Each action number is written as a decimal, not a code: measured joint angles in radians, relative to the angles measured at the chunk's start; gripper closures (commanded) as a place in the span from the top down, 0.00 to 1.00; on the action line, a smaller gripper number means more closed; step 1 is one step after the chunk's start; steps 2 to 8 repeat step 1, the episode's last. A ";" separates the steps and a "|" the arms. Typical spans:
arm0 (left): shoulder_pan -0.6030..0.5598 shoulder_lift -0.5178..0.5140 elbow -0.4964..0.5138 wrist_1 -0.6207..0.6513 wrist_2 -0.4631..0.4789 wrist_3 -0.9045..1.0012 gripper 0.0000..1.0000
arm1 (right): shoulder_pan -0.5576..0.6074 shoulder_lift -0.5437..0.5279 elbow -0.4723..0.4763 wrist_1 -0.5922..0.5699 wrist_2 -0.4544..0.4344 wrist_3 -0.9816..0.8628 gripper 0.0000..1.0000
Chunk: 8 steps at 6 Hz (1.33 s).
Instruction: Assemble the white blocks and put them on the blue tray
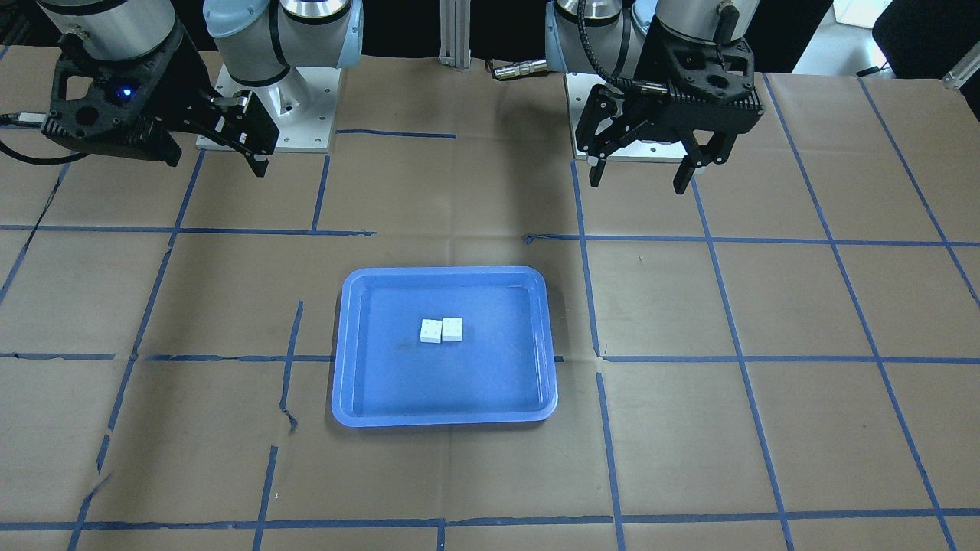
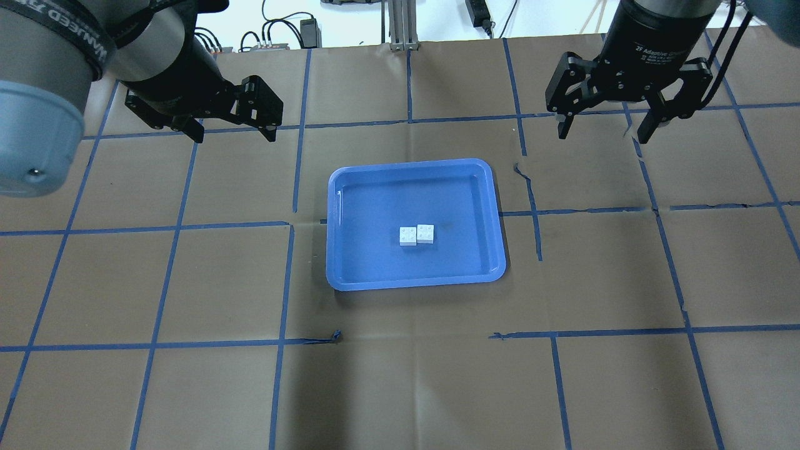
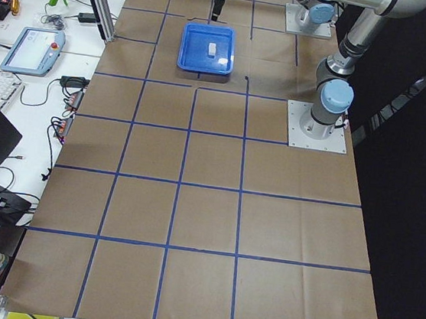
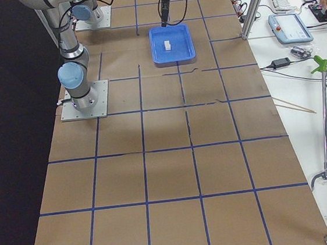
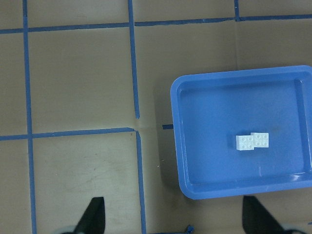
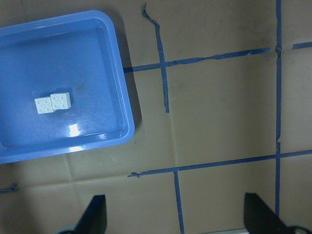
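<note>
The blue tray (image 2: pixel 481 187) lies in the middle of the table. The two white blocks (image 2: pixel 407 235) (image 2: pixel 425 233) lie in its middle, studs up, side by side and touching, slightly offset. I cannot tell whether they are joined. They also show in the front view (image 1: pixel 431 330) (image 1: pixel 452 329). My left gripper (image 2: pixel 235 137) (image 1: pixel 637 184) hangs open and empty above the table, beyond the tray's left side. My right gripper (image 2: pixel 602 136) (image 1: pixel 230 153) hangs open and empty beyond the tray's right side. The left wrist view shows the tray (image 5: pixel 190 97) and blocks (image 5: pixel 245 142); the right wrist view shows them too (image 6: pixel 53 102).
The table is covered in brown paper (image 2: pixel 187 387) with a grid of blue tape, torn in places (image 2: pixel 528 181). The arms' base plates (image 1: pixel 268 130) (image 1: pixel 612 145) stand at the robot's edge. Desks with cables and a teach pendant (image 3: pixel 33 47) line the table's far side.
</note>
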<state>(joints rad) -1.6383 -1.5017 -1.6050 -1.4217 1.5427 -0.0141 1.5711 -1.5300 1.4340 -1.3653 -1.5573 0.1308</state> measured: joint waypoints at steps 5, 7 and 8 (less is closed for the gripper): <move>0.000 0.000 0.000 0.000 0.000 0.000 0.99 | -0.002 0.000 0.008 -0.003 0.000 -0.001 1.00; 0.000 0.000 0.000 0.000 0.000 0.000 0.99 | -0.002 0.000 0.008 -0.003 0.000 -0.001 1.00; 0.000 0.000 0.000 0.000 0.000 0.000 0.99 | -0.002 0.000 0.008 -0.003 0.000 -0.001 1.00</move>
